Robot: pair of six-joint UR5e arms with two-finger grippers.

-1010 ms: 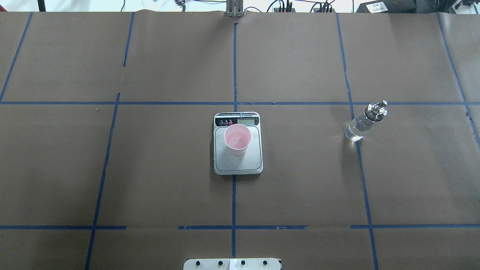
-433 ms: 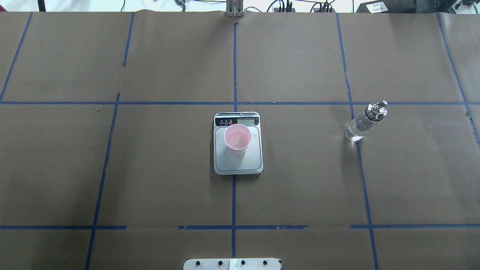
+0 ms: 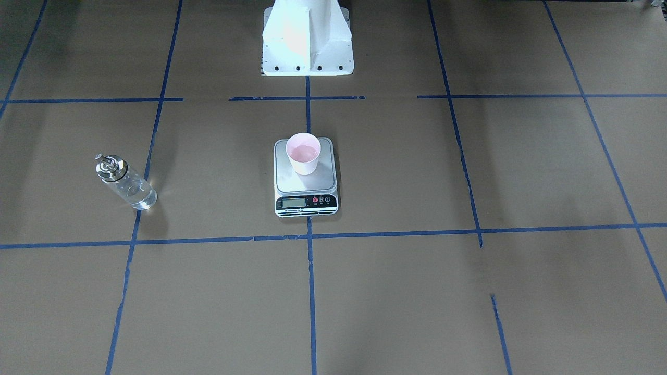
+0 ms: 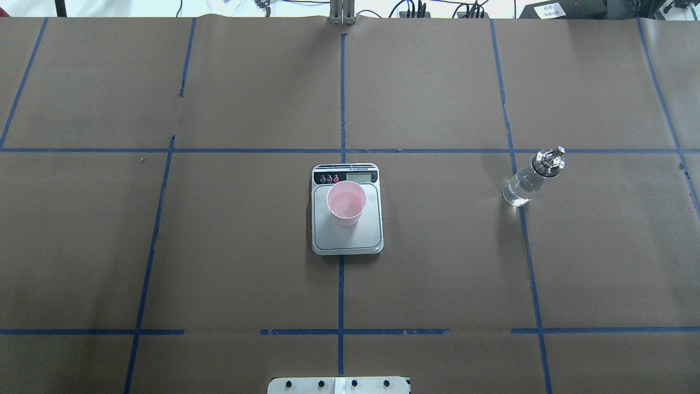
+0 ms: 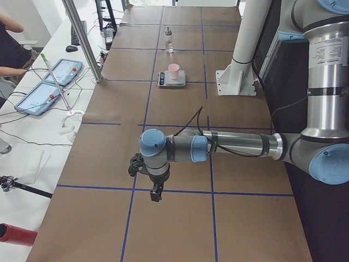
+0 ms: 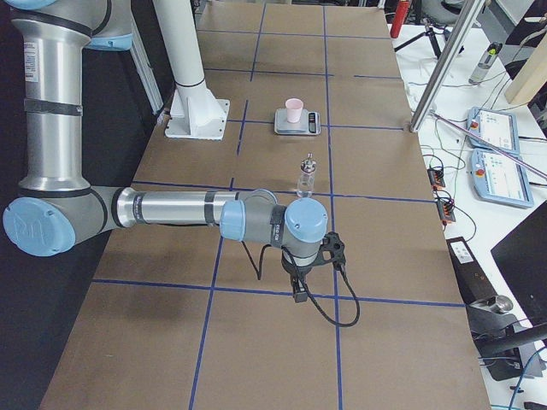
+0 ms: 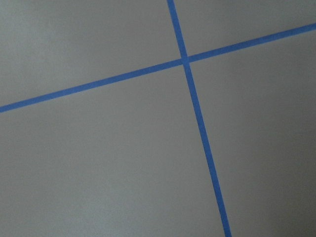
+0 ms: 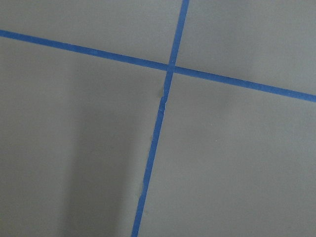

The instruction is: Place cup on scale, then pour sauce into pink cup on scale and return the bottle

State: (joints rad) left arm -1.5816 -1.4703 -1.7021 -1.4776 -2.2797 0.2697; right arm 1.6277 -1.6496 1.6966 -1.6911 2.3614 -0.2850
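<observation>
The pale pink cup [image 4: 346,203] stands upright on the steel platform of the scale [image 4: 361,238], at the table's middle; it also shows in the front view [image 3: 303,153]. The clear glass bottle [image 4: 528,180] with the metal spout stands upright on the table to the right, apart from the scale. My left gripper [image 5: 156,195] hangs over bare table at the near end of the exterior left view. My right gripper [image 6: 299,296] hangs near the table's other end, short of the bottle [image 6: 305,175]. I cannot tell whether either is open or shut. Both wrist views show only brown paper and blue tape.
Brown paper with a blue tape grid covers the table. The white robot pedestal [image 3: 306,41] stands at the near edge behind the scale. Tablets [image 5: 38,95] and cables lie on the operators' side table beside a slanted metal pole [image 5: 82,38].
</observation>
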